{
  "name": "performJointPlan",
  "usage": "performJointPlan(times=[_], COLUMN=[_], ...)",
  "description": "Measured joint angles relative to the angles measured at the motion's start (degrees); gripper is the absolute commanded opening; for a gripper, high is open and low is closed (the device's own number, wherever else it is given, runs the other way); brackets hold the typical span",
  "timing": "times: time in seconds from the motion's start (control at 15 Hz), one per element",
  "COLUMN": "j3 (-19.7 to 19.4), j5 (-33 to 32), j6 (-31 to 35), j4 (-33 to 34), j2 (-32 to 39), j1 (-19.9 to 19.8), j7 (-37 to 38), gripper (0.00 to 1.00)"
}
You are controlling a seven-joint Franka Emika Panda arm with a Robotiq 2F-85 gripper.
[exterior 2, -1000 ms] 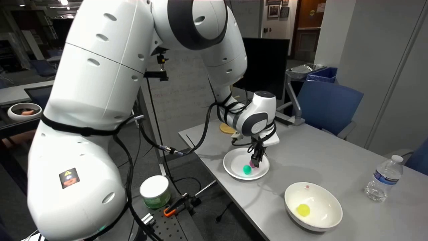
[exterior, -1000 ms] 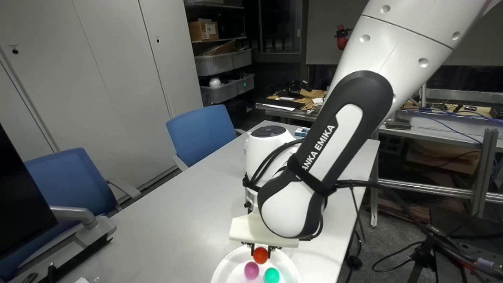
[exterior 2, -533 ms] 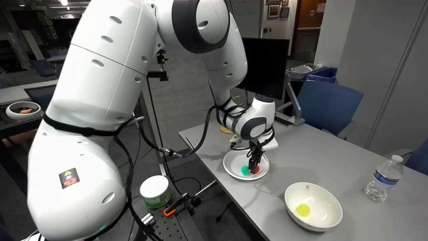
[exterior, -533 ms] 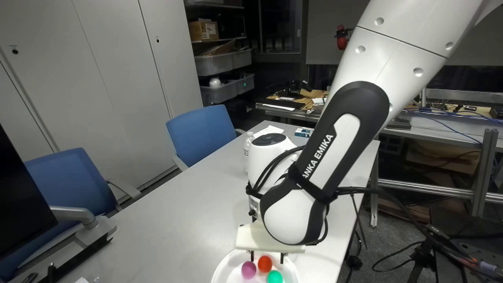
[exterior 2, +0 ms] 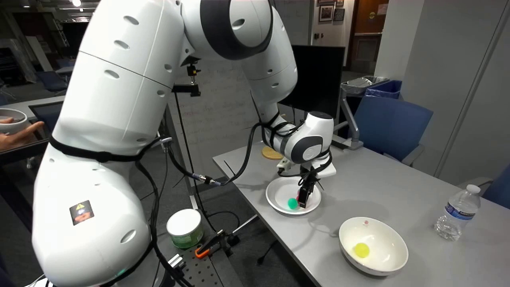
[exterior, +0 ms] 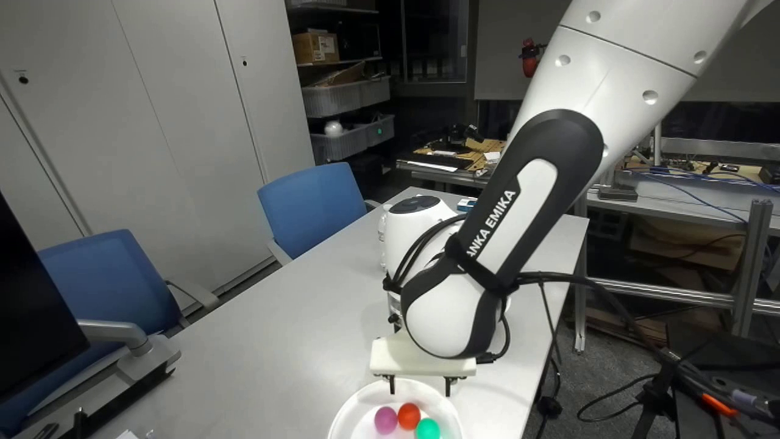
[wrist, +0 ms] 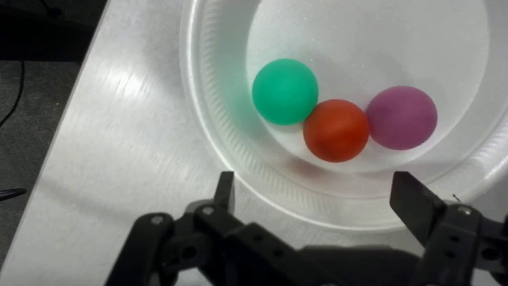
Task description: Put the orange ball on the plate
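Note:
The orange ball (wrist: 336, 130) rests on the white plate (wrist: 216, 131), between the teal ball (wrist: 285, 91) and the pink ball (wrist: 401, 118), and appears to touch both. My gripper (wrist: 315, 186) is open, its fingers wide apart with nothing between them. In the wrist view the fingertips lie short of the orange ball, over the plate's near rim. An exterior view has the gripper (exterior: 420, 390) above the plate (exterior: 356, 405), clear of the orange ball (exterior: 409, 416). Seen in an exterior view, the gripper (exterior 2: 305, 204) mostly hides the orange and pink balls.
A deeper white bowl (exterior 2: 388, 243) holding a yellow ball (exterior 2: 361, 250) stands on the table (exterior 2: 422, 199), with a water bottle (exterior 2: 458, 213) beyond it. The plate sits close to one table edge. A person's hand (exterior 2: 18, 137) shows at the far left.
The fingers have spread and let go of the orange ball, which has dropped from between them onto the plate. After dipping, my gripper has risen a little above the balls.

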Motion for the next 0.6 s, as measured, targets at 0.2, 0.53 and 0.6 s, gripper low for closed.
performJointPlan(times=[0.2, 0.53, 0.6], j3=[-1.1, -3.3, -3.9], j5=[0.0, -2.5, -3.7], j6=[-4.5, -11.5, -12.4], j4=[0.3, 0.1, -0.1], j2=[-2.6, -9.7, -11.3], j1=[0.0, -0.1, -0.1], j7=[-0.1, -1.3, -1.4], gripper=[1.00, 1.00, 1.00])
